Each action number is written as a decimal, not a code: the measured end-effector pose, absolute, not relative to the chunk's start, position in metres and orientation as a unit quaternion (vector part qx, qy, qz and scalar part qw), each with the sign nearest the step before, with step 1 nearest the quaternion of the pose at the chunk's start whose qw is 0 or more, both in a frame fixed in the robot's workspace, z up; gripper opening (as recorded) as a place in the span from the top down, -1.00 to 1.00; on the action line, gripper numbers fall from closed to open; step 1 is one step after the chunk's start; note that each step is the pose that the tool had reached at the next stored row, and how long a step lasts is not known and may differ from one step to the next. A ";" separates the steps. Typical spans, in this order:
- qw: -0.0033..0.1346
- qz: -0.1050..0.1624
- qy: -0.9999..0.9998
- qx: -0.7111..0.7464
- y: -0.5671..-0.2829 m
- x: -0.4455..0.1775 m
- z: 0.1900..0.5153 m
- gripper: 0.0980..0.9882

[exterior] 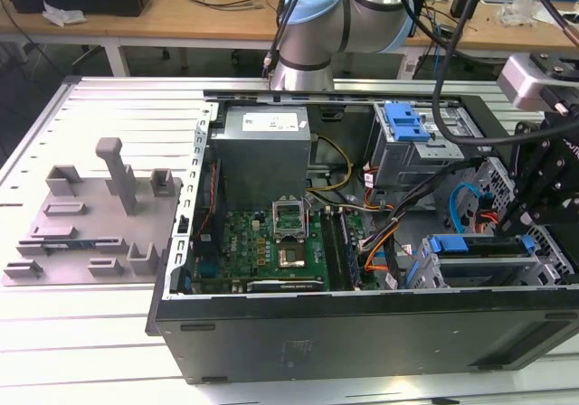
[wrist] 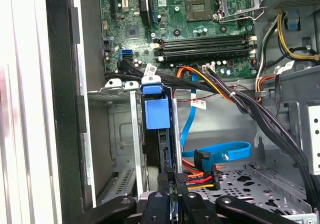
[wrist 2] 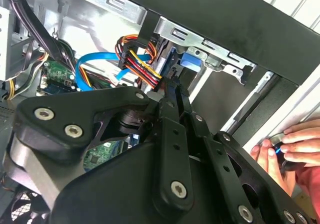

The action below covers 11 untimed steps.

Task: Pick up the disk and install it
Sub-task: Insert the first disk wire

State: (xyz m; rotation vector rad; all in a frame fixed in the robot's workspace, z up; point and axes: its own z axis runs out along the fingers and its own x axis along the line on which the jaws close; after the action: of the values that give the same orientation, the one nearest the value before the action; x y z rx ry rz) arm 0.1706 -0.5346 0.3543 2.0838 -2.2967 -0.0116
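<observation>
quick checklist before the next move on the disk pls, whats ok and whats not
1. Disk in a slot of the drive bay: ok.
2. Disk pushed fully home: cannot tell.
3. Tool in line with the disk's edge, in the first wrist view: ok.
4. Wiring away from the tool: not ok, the multicoloured power plug sits right beside it.
5. Blue flat cable away from the slot: ok, it lies off to one side.
6. People away from the case: ok, the hands in view are out beyond it.
</observation>
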 end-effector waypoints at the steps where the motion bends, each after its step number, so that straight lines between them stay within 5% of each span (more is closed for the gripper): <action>1: 0.020 -0.004 -0.740 0.672 -0.535 0.171 0.354 0.86; 11: 0.020 -0.004 -0.740 0.672 -0.535 0.170 0.353 0.86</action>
State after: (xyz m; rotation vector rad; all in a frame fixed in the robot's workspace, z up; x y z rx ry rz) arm 0.1700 -0.5351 0.3533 2.0837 -2.2968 -0.0117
